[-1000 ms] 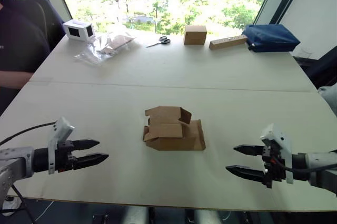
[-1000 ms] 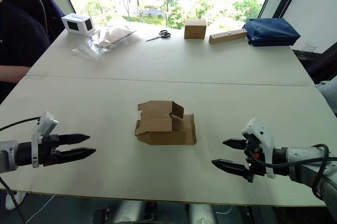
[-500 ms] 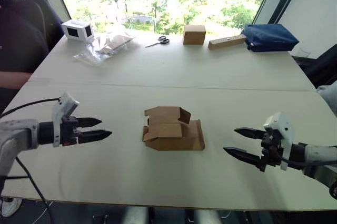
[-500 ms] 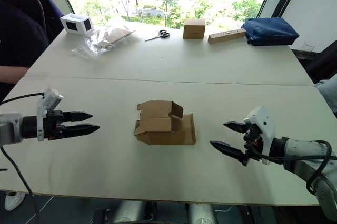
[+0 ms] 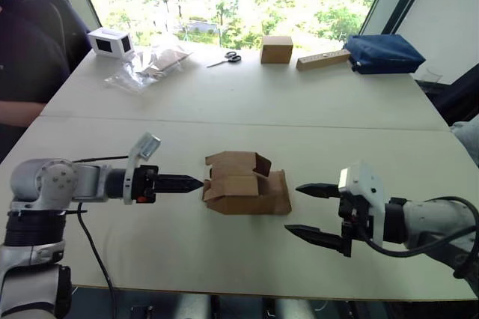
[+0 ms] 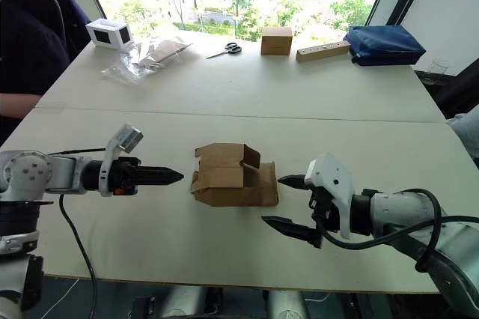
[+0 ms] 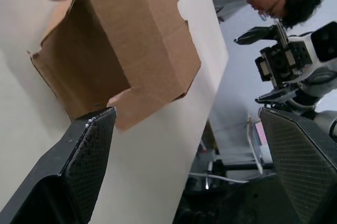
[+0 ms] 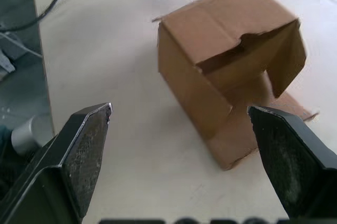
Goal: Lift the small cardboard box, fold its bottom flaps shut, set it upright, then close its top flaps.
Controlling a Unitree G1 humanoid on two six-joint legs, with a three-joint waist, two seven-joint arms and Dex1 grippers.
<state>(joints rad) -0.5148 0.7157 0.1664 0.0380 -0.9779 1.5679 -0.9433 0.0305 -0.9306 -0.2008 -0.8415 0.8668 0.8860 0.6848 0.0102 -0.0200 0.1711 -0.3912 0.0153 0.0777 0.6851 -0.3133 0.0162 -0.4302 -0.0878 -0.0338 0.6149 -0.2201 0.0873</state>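
The small cardboard box point(image 5: 245, 184) lies on its side in the middle of the table, brown, with flaps standing open at both ends. I cannot tell which of them are the top flaps. One flap point(image 5: 281, 193) rests flat on the table at the right end. My left gripper point(image 5: 196, 182) points at the box's left end, its tips almost at the cardboard. In the left wrist view its fingers point(image 7: 84, 166) stand wide apart, open, with the box point(image 7: 121, 50) just ahead. My right gripper point(image 5: 294, 208) is open and empty, a little off the box's right end.
Along the far edge of the table are a white device point(image 5: 111, 42), plastic bags point(image 5: 150, 64), scissors point(image 5: 233, 57), a cube-like brown box point(image 5: 276, 49), a tan block point(image 5: 323, 60) and a blue bag point(image 5: 384, 53). A person point(image 5: 22, 57) sits at the left.
Both grippers have moved inward toward the box. The left one swung right up to the box's left end, and the right one came left, close to its right end. The box has not moved.
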